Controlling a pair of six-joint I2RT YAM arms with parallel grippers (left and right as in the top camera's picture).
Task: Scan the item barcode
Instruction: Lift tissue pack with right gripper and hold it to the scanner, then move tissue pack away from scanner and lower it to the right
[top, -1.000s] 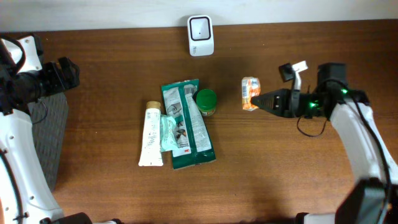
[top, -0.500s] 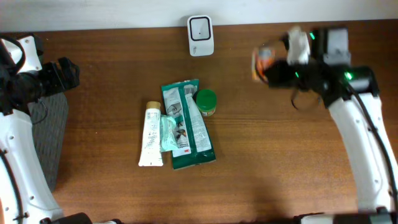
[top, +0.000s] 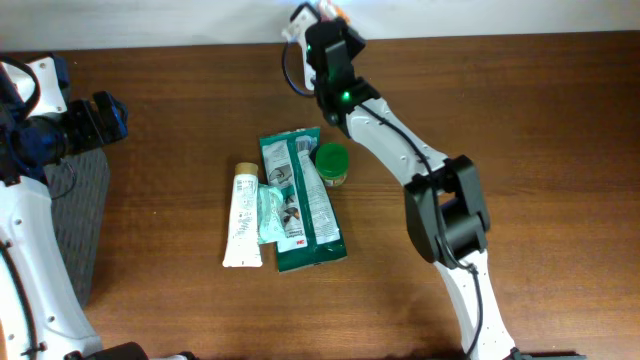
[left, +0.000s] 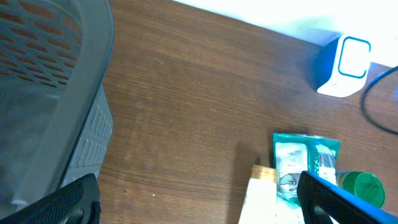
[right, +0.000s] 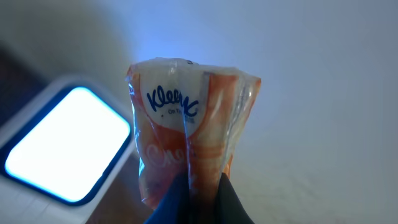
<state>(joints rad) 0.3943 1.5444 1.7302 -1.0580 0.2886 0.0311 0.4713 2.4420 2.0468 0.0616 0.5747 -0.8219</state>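
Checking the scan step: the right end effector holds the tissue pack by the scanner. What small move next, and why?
Probably ease the tissue pack across in front of the lit window of the scanner, turning it to find the barcode. The right end effector grips the pack's lower end, the pack sits beside the window, and its visible logo side shows no barcode.

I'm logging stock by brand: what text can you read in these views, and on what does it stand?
"Kleen", in blue script on the orange plastic-wrapped tissue pack; the letters after that are lost in the crumpled wrap.
Pale lettering lower on the same pack: too blurred to read.
Print on the green foil packet: too small to read.
Print on the white squeeze tube: too small to read.
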